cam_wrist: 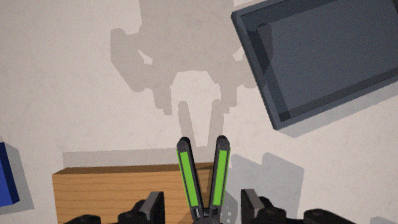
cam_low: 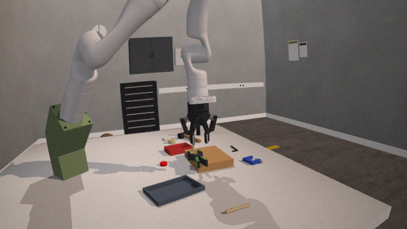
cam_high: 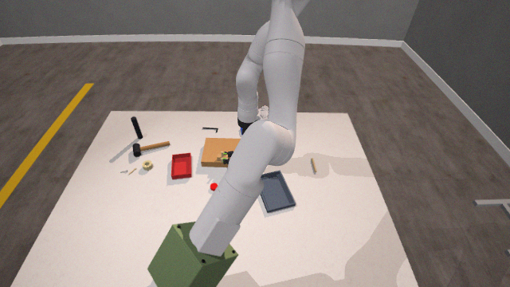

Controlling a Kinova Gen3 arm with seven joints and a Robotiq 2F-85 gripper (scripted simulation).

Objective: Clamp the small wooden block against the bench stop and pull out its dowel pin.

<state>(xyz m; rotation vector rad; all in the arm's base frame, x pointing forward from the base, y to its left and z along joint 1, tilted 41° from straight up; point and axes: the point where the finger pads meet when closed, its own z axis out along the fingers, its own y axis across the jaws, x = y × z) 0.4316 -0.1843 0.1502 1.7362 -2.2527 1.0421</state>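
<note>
My gripper (cam_low: 200,142) (cam_wrist: 202,207) is partly open, pointing down above the bench board (cam_high: 213,148) (cam_low: 217,156) (cam_wrist: 115,195), with nothing seen held. The black and green spring clamp (cam_high: 226,157) (cam_low: 194,155) (cam_wrist: 189,175) is at the board's edge by the small wooden block; its handles stick out past the edge. The pale dowel pin (cam_low: 193,147) stands upright by the clamp, below the fingers and nearer the left one in the exterior view. The arm hides part of the board in the top view. The bench stop, the clamp's jaws and any gap at the block cannot be made out.
A dark tray (cam_high: 278,192) (cam_low: 173,190) (cam_wrist: 330,55), a red tray (cam_high: 182,167) (cam_low: 178,149), a red disc (cam_high: 213,186) (cam_low: 163,163) and a blue part (cam_low: 251,159) (cam_wrist: 6,175) surround the board. A loose wooden rod (cam_high: 314,165) (cam_low: 238,208), hammer (cam_high: 155,146) and hex key (cam_high: 209,128) (cam_low: 234,148) lie farther out.
</note>
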